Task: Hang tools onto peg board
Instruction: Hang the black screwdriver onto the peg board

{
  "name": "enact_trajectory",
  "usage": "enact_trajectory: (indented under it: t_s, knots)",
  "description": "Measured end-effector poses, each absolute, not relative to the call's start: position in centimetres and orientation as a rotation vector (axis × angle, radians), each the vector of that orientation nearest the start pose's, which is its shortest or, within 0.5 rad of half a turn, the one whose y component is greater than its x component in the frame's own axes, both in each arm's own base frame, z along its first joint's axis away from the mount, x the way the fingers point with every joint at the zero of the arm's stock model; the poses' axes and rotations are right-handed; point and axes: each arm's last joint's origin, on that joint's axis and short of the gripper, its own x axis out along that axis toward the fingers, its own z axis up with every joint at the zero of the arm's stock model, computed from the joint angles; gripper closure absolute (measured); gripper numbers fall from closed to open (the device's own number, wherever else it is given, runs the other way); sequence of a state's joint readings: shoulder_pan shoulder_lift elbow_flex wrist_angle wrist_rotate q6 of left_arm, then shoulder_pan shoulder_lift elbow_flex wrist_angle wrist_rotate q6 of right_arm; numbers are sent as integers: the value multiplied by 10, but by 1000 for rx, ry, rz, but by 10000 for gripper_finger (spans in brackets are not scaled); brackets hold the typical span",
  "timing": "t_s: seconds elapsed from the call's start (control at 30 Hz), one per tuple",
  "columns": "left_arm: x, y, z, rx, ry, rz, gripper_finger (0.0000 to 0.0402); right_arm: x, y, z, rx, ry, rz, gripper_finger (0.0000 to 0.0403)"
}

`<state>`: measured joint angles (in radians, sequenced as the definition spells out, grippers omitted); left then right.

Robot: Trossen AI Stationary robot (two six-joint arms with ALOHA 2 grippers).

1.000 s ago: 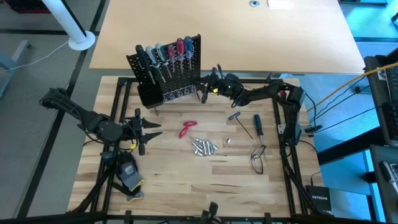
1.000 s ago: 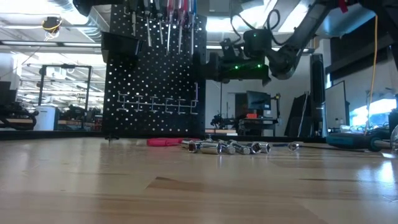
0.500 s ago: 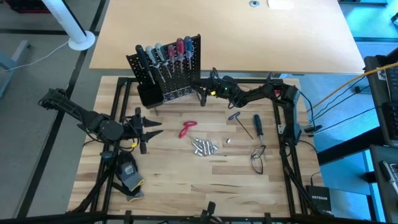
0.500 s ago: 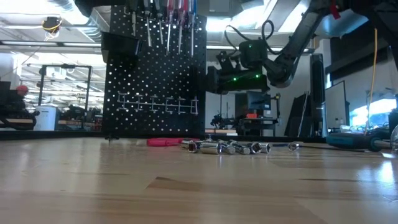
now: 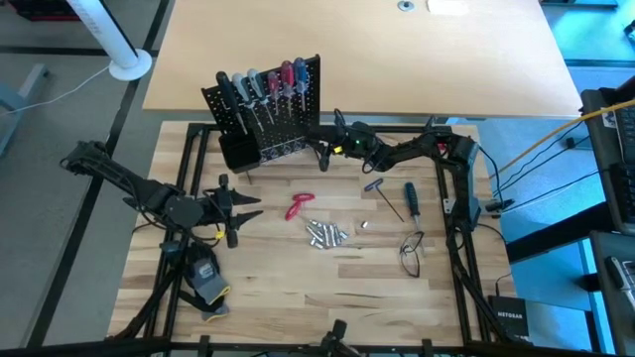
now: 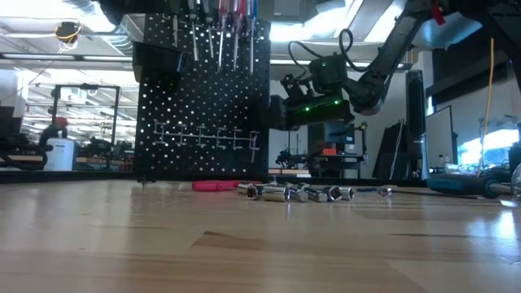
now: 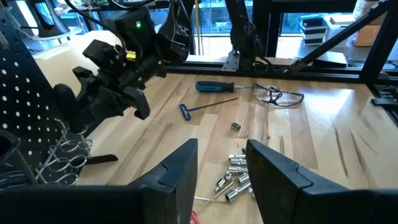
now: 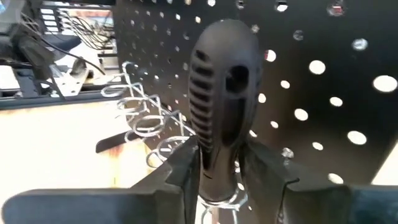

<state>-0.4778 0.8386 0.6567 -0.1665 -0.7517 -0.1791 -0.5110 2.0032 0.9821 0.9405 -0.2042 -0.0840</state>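
One black-handled screwdriver [image 8: 221, 93] sits between my right gripper [image 8: 225, 163] fingers at the peg board's [image 5: 288, 109] wire rings [image 8: 146, 115], near its lower right corner; whether the grip is loosening, I cannot tell. It looks stiff and light, with a ribbed handle, so the handle's middle is the place to hold. The left gripper [image 5: 241, 208] waits unclenched over the bench [image 5: 347, 288].

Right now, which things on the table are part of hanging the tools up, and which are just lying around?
Part of the job: peg board, black-handled tool in the right gripper, blue screwdriver, red T-handle keys, metal bits, T-handle key.
Lying about: safety glasses, glove.
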Motion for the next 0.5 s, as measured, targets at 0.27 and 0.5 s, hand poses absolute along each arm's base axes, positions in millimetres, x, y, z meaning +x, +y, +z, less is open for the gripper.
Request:
enact_trajectory:
  t_s: [0.27, 0.5]
  knots:
    - [168, -65, 284, 30, 263, 295, 274, 355, -192, 164, -62, 94, -305, 233]
    - [168, -65, 284, 30, 264, 295, 274, 343, -187, 196, -75, 187, -351, 206]
